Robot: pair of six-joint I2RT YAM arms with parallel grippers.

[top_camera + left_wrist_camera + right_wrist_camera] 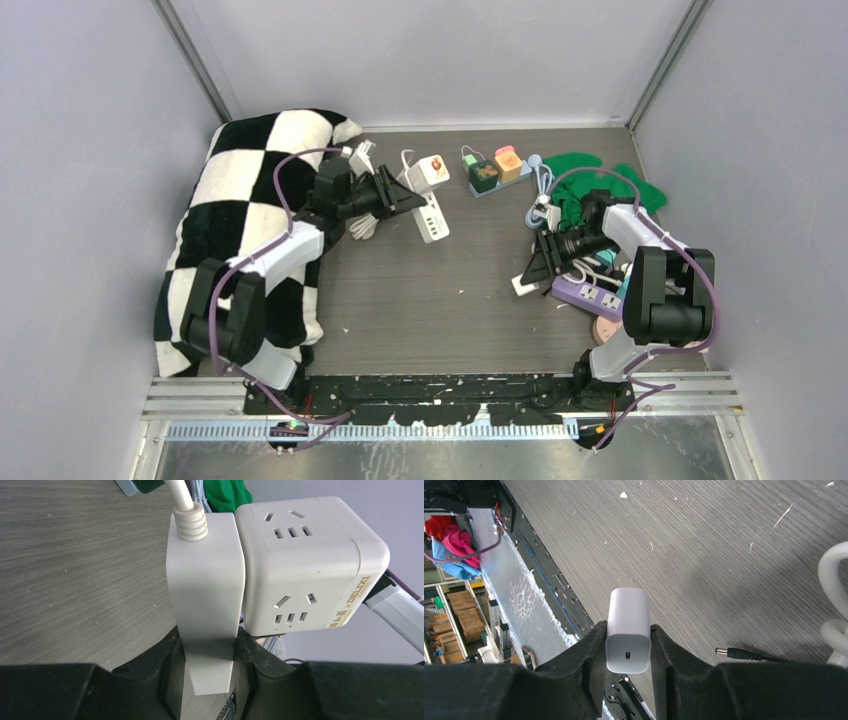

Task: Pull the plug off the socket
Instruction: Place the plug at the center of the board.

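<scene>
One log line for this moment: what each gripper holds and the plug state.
left gripper: shut on white power strip | cube socket: flush against white power strip, not yet out | right gripper: shut on white charger

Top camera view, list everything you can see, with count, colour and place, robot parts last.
checkered cloth: one, black and white, far left.
cube socket: one, white, rear, left of centre.
white power strip: one, white, just nearer than the cube socket.
small cubes: two, green and orange, rear centre.
green cloth: one, green, rear right.
purple power strip: one, purple, near right.
charger block: one, white, left of the purple power strip.
barrel connector: one, black, near the charger block.
cables: several, mostly white, around the strips.
left claw: one, black, shut on the white power strip.
right claw: one, black, shut on the charger block.
</scene>
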